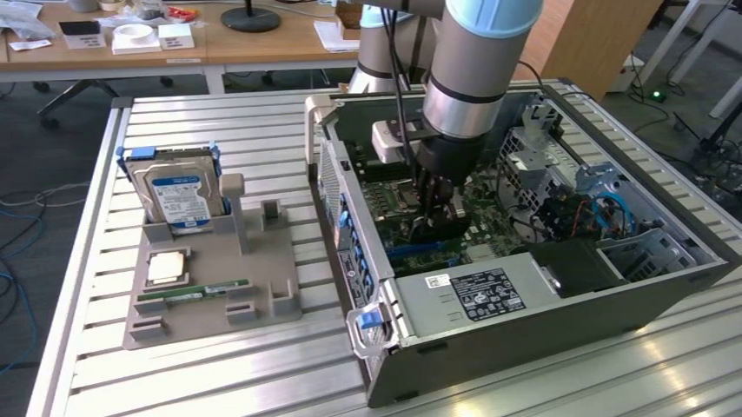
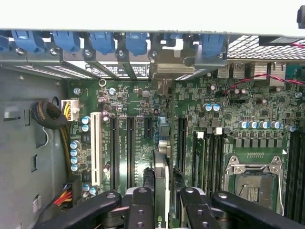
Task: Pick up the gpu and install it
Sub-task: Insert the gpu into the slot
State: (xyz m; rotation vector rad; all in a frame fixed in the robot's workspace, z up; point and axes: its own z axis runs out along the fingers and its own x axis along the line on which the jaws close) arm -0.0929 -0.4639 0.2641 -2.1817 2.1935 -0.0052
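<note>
Holding the gpu [image 2: 162, 183] edge-on, the fingers [image 2: 142, 205] are closed on it inside the open case [image 1: 557, 300], just above the motherboard [image 2: 143, 102]. Seating it well looks a matter of keeping the card upright and its bracket [image 2: 164, 71] lined up with the rear opening (any tilt could miss the slot). On the bench [image 1: 208, 373], one tray [image 1: 273, 261] carries one hard drive [image 1: 176, 191], one RAM stick [image 1: 191, 291] and one CPU [image 1: 166, 267].

The gpu [image 2: 162, 186] shows edge-on between the gripper [image 2: 164, 200] fingers, its face hidden; the picture's edge crops the gripper's base.
</note>
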